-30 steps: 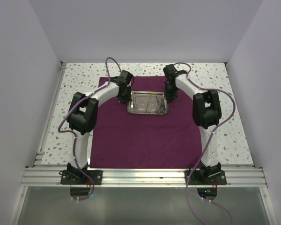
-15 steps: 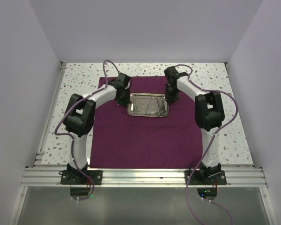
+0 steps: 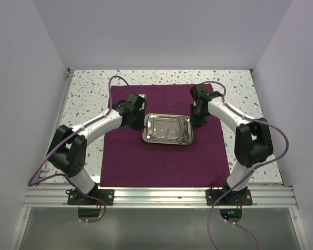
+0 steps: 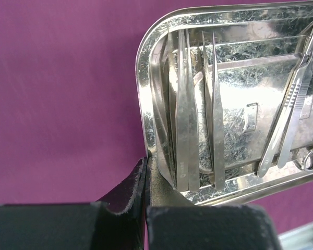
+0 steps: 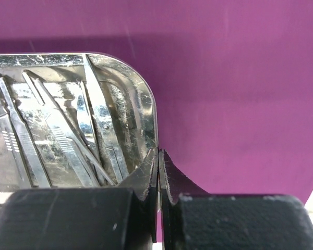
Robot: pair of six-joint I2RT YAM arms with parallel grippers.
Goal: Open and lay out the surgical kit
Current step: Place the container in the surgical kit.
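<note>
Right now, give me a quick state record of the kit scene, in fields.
cloth: dark purple cloth wrap, spread flat on speckled table
tray: small shiny rectangular steel tray, on the cloth, mid-table
contents: thin silver tweezers and other instruments, all inside the tray
left gripper: shut on the tray's rim, left end
right gripper: shut on the tray's rim, right end
laid out: cloth yes, instruments not yet

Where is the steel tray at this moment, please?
In the top view, the steel tray is near the middle of the purple cloth, between the left gripper and right gripper.
</note>
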